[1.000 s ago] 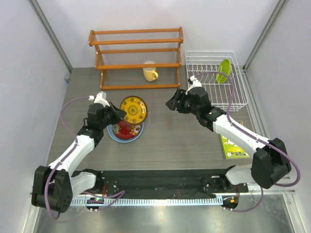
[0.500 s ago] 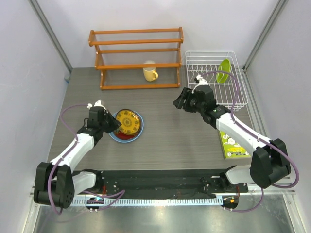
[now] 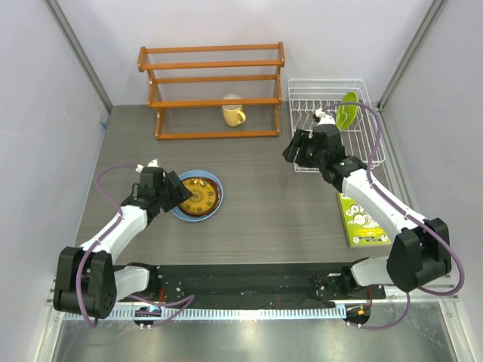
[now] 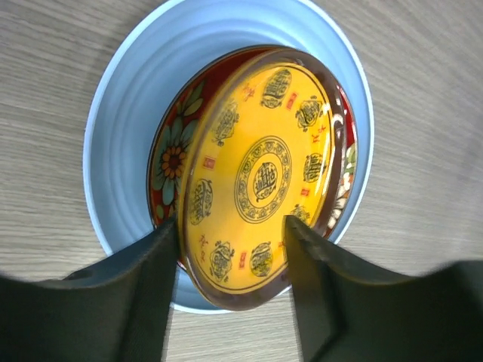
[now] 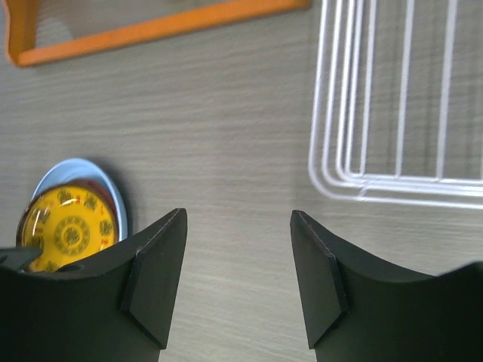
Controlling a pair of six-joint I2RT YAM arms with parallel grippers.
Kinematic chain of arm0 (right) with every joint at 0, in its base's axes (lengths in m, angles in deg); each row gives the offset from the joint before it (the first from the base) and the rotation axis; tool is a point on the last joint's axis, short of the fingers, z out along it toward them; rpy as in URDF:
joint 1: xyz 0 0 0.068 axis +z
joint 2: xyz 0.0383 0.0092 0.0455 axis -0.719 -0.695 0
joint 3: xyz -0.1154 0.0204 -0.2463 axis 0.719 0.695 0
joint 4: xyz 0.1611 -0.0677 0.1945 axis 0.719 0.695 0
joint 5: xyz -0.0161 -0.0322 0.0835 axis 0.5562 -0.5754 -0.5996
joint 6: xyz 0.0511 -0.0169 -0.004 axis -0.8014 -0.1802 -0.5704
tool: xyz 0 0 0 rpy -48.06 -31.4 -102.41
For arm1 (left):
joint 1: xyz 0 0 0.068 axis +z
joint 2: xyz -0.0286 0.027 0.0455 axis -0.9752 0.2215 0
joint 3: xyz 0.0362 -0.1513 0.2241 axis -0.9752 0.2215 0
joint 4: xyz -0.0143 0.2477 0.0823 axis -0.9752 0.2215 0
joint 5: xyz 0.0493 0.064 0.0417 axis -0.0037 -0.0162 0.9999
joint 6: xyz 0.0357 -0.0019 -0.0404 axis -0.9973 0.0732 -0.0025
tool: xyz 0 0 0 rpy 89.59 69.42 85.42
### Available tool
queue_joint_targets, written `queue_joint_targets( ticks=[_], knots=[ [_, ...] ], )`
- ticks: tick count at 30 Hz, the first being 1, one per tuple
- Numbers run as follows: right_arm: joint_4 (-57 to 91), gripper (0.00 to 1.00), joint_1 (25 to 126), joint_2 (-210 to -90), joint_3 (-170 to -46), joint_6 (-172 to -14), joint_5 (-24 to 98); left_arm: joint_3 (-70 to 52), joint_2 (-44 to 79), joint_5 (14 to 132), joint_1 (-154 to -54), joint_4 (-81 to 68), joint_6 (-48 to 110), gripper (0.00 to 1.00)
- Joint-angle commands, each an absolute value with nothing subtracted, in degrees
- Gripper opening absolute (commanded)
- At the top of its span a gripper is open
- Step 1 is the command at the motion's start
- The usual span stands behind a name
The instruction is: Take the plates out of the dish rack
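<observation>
Stacking step: left gripper (image 4: 230, 249) releases the yellow plate (image 4: 260, 177) tilted on the red plate (image 4: 167, 162) in the blue plate (image 4: 128, 121), while right gripper (image 5: 238, 260), fingers spread, nears the rack (image 3: 332, 105), upper right, for the green plate (image 3: 347, 110).

No word, brand or number can be read anywhere. The round yellow-brown patterned plate (image 4: 260, 177) carries ornate medallions around a central emblem, resembling stylised characters, but too small and decorative to make out. Right of that plate, the flat green and white printed booklet (image 3: 361, 220) bears print and small pictures too blurred to read.
</observation>
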State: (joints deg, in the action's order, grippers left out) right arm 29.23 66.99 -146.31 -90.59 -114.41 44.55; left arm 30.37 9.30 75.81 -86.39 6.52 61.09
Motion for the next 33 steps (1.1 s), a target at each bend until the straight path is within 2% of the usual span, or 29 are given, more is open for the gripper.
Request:
queue_joint_targets(
  ticks=[1, 4, 7, 14, 16, 17, 19, 23, 28, 33],
  knots=[
    [31.41, 0.63, 66.10, -147.06, -97.18, -108.87, 51.03, 28.84, 9.32, 76.38, -86.08, 7.62, 59.90, 0.64],
    [33.86, 0.63, 65.49, -148.99, -101.04, -106.31, 56.92, 28.05, 8.79, 77.61, -86.08, 9.46, 58.84, 0.71],
    [35.37, 0.69, 64.08, -151.36, -104.48, -103.67, 62.54, 27.70, 6.86, 79.46, -86.08, 10.96, 57.53, 0.66],
    [32.74, 0.75, 55.31, -161.53, -112.65, -99.89, 71.34, 25.42, 0.27, 78.24, -86.16, 11.49, 55.15, 0.74],
    [33.00, 0.75, 51.62, -164.80, -118.52, -99.80, 72.04, 24.62, -2.09, 74.64, -86.17, 9.56, 55.06, 0.77],
    [32.04, 0.76, 50.38, -166.56, -120.04, -99.54, 71.53, 24.36, -2.72, 73.41, -86.08, 7.81, 55.67, 0.82],
    [32.29, 0.76, 48.01, -173.15, -127.12, -98.14, 69.33, 23.57, -3.60, 68.25, -86.08, 5.61, 55.85, 0.84],
    [32.64, 0.76, 43.43, -184.13, -138.48, -94.98, 66.25, 21.55, -3.60, 62.86, -86.17, 1.65, 56.38, 0.94],
    [35.89, 0.76, 41.49, -195.73, -152.27, -92.33, 63.35, 19.26, -3.07, 60.04, -86.17, 1.38, 53.57, 0.97],
    [36.42, 0.74, 40.61, -201.72, -158.71, -90.40, 63.00, 18.21, -2.29, 60.91, -86.17, 1.64, 52.07, 0.98]
  ],
)
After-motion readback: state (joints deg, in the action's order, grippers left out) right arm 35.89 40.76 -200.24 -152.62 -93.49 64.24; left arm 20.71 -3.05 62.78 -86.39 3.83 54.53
